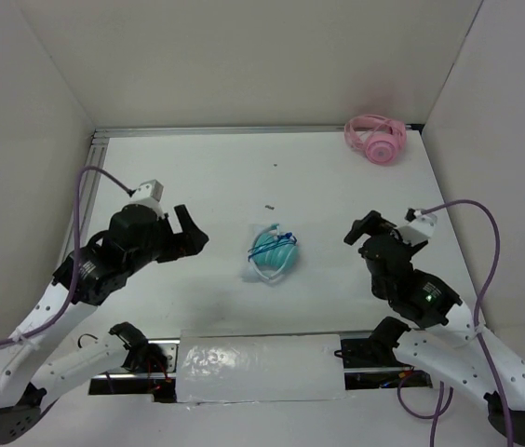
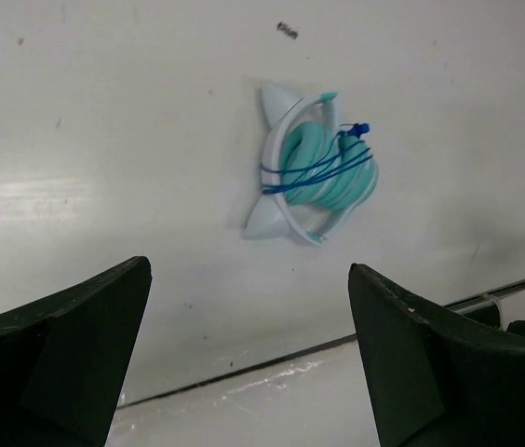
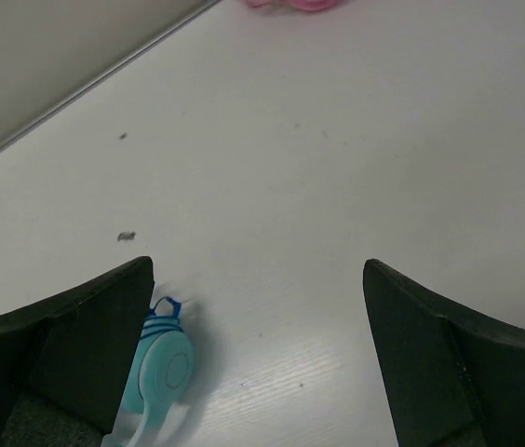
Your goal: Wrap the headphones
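The teal headphones [image 1: 273, 254] lie folded on the white table's middle, with the thin blue cable wound around the ear cups and white-grey band. In the left wrist view [image 2: 318, 168] the blue plug sticks out at the upper right of the bundle. In the right wrist view one teal ear cup [image 3: 163, 368] shows at the lower left. My left gripper [image 1: 191, 233] is open and empty, to the left of the headphones. My right gripper [image 1: 357, 230] is open and empty, to their right. Neither touches them.
Pink headphones [image 1: 375, 139] lie at the table's far right corner, also at the top edge of the right wrist view [image 3: 290, 4]. A small dark speck [image 1: 269, 206] lies behind the teal headphones. White walls enclose the table on three sides.
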You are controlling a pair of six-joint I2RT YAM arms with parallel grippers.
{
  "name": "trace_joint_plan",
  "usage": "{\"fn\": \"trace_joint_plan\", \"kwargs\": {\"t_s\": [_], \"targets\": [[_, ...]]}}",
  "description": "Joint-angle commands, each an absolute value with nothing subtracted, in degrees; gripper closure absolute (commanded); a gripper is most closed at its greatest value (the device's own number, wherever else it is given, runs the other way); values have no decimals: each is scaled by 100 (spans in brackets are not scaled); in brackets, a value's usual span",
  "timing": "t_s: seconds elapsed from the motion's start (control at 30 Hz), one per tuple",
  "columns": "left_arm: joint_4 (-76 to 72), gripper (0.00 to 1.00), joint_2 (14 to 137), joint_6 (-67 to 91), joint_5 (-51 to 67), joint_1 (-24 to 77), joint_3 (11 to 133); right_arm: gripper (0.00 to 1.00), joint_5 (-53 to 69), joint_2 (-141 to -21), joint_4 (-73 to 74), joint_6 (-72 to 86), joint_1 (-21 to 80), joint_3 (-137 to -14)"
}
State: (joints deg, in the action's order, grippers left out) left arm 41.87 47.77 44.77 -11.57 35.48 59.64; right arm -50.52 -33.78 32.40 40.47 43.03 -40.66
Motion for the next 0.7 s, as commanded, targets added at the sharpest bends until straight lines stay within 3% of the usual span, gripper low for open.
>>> {"fn": "trace_joint_plan", "kwargs": {"t_s": [0.0,0.33,0.67], "targets": [[4762,1,4563,5402,-1528,3533,5714,0,-6625,-3095,5250,6285,4271,-4438],[4816,1,4192,5572,-1573,3542,5537,0,-6539,-2154,4816,6011,4271,-4034],[4948,1,4395,5642,-1608,3568,5581,0,-6644,-2056,5141,6328,4271,-4025]]}}
